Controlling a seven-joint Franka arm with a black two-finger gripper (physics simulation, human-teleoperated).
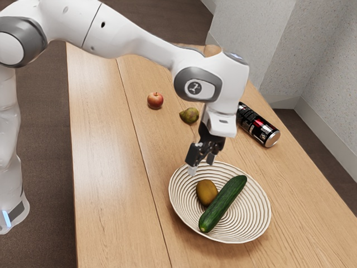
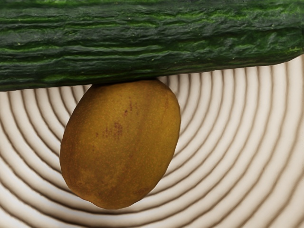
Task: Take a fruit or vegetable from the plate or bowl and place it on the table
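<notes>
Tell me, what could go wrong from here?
The brown fruit lies right beside the cucumber, so the gripper might bump one while reaching for the other. The cucumber is long and ridged; held off-centre, it could tip or slip. Coming in low, the gripper might also knock the bowl.

My wooden table [image 1: 103, 167] carries a ribbed bowl [image 1: 254, 212] — and, apart from it, a pear [image 1: 190, 115], a red apple [image 1: 155, 100], a black can [image 1: 256, 125] on its side.

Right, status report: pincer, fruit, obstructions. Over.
Pincer open and empty, above the bowl. Brown fruit and cucumber both in bowl. Cucumber close alongside fruit, might crowd a grasp. Over.
</notes>
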